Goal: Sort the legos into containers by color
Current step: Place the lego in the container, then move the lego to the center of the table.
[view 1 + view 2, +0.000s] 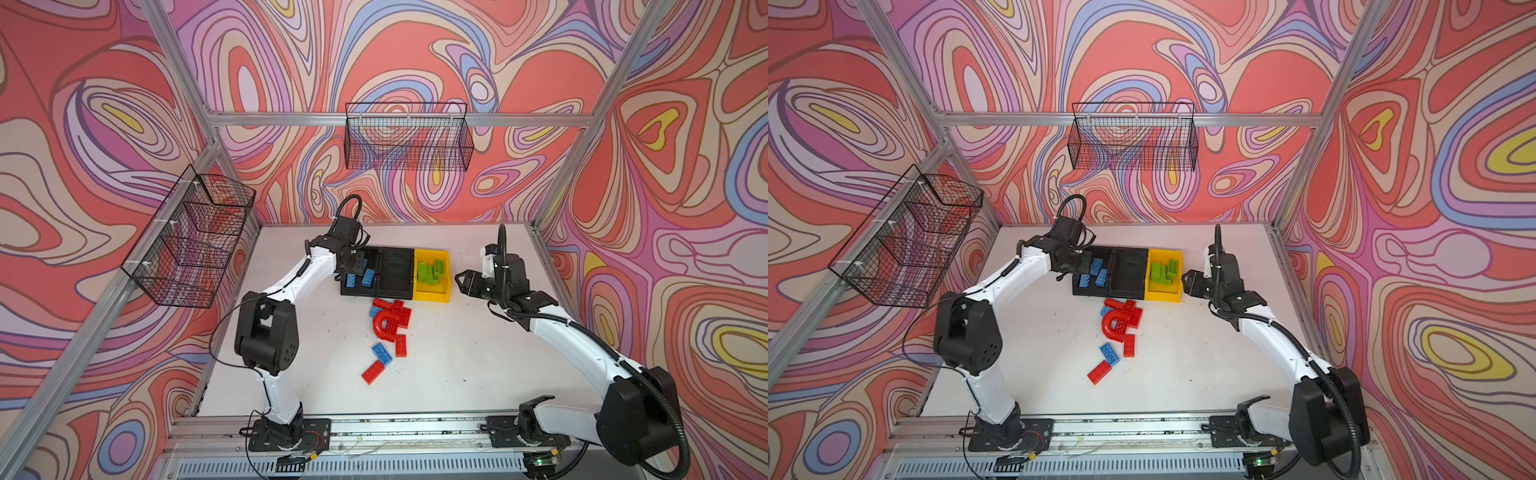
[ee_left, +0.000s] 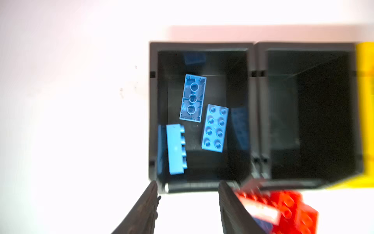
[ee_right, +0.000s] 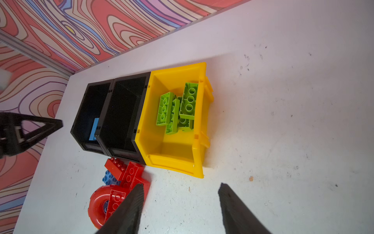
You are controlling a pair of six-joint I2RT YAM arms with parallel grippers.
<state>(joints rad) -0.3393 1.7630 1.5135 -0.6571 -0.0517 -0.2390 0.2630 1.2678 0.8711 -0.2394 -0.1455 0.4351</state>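
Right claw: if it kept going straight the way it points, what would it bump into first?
Probably the side wall of the yellow bin: in a top view the right claw aims at it with only bare table between. If it slopes downward, it might touch the table first; depth is unclear.

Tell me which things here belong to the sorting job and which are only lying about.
Job: red bricks, blue bricks, green bricks, black bins, yellow bin.
Just there: back wire basket, side wire basket.

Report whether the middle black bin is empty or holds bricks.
Empty: the middle black bin shows only bare dark floor and walls in both wrist views and both top views.
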